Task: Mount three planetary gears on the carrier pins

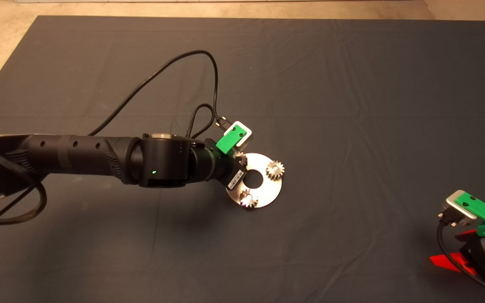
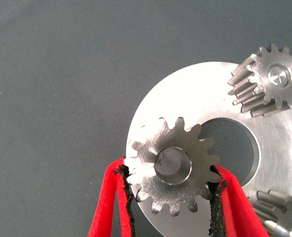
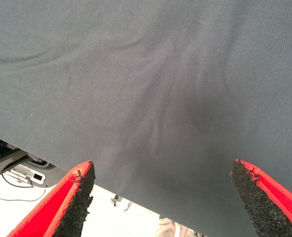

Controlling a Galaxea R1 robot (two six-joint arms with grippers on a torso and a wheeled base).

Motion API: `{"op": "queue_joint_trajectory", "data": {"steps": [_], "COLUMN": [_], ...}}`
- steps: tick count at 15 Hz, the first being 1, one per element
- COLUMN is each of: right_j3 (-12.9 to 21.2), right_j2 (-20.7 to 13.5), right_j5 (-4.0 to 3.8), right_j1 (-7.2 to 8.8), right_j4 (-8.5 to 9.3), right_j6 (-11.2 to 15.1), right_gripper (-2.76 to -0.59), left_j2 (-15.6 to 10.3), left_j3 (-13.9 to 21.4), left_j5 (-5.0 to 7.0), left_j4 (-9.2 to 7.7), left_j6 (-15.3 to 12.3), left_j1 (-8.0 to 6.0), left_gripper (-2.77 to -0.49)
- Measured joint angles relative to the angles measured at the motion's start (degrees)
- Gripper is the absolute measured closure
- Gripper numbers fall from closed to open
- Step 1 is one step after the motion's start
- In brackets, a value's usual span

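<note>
The shiny round disc (image 1: 268,190) lies mid-mat. Two planetary gears (image 1: 275,169) (image 1: 247,198) sit on carrier pins on it. My left gripper (image 1: 238,163) hangs over the disc's left rim, its fingers hidden under the wrist in the head view. In the left wrist view the left gripper (image 2: 171,169) is shut on a third planetary gear (image 2: 185,148), both pads touching its teeth. That gear is held above the disc (image 2: 185,96) with no carrier pin filling its centre hole. A second gear (image 2: 271,79) shows its pin tip. My right gripper (image 1: 453,254) waits open at the lower right.
The left arm's black cable (image 1: 171,69) loops up over the mat behind the wrist. The right wrist view shows the right gripper (image 3: 161,165) over bare mat (image 3: 150,74), with the mat's edge and floor beyond it.
</note>
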Motion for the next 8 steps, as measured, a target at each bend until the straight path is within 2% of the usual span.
{"op": "queue_joint_trajectory", "data": {"steps": [8], "right_j3": [0.00], "right_j2": [0.00], "right_j5": [-0.02], "right_j1": [0.00], "right_j4": [0.00], "right_j6": [0.00], "right_gripper": [-2.05], "left_j2": [-0.11], "left_j3": [-0.80], "left_j5": [-0.63], "left_j4": [0.02], "left_j6": [1.56], "left_j1": [-0.20], "left_gripper": [-0.60]}}
